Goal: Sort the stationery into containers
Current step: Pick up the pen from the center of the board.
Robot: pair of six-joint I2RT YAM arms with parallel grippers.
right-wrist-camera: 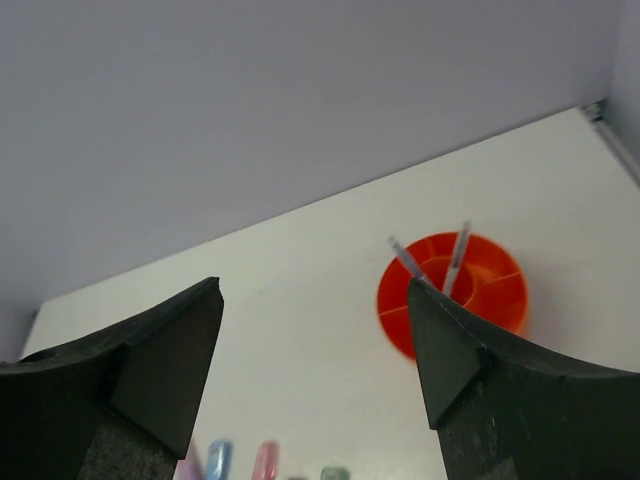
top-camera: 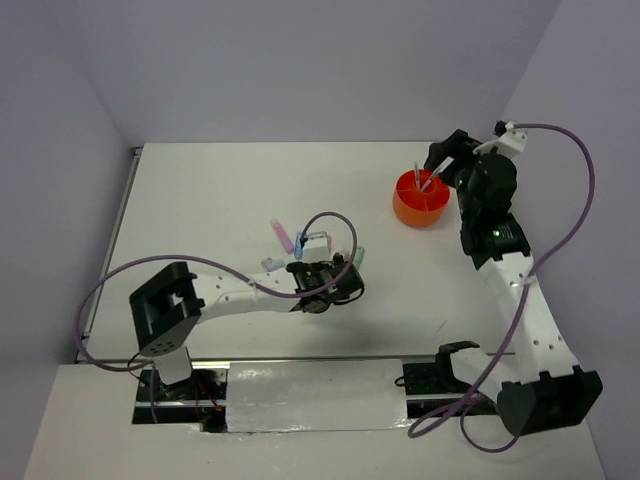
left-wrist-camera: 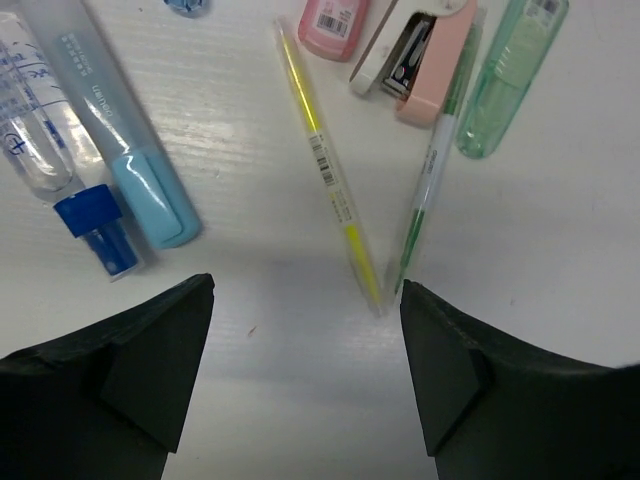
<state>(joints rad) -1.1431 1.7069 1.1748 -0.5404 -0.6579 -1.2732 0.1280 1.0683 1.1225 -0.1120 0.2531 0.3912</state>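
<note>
The round orange organiser (top-camera: 420,203) stands at the back right with two thin grey pens (top-camera: 424,178) upright in it; it also shows in the right wrist view (right-wrist-camera: 495,292). My right gripper (top-camera: 440,166) is open and empty, raised just beside the organiser (right-wrist-camera: 315,300). My left gripper (top-camera: 340,276) is open and empty, low over the table among the loose stationery (left-wrist-camera: 305,300). Just ahead of it lie a thin yellow pen (left-wrist-camera: 326,172) and a green-and-white pen (left-wrist-camera: 430,185). Around them lie a blue marker (left-wrist-camera: 122,135), a blue-and-clear piece (left-wrist-camera: 45,150), a green marker (left-wrist-camera: 510,70) and a pink marker (left-wrist-camera: 335,20).
A pink stapler-like piece (left-wrist-camera: 425,50) lies between the pink and green markers. More pastel sticks (top-camera: 283,236) lie left of the left gripper. Purple cables loop over both arms. Walls close in the table at the back and sides.
</note>
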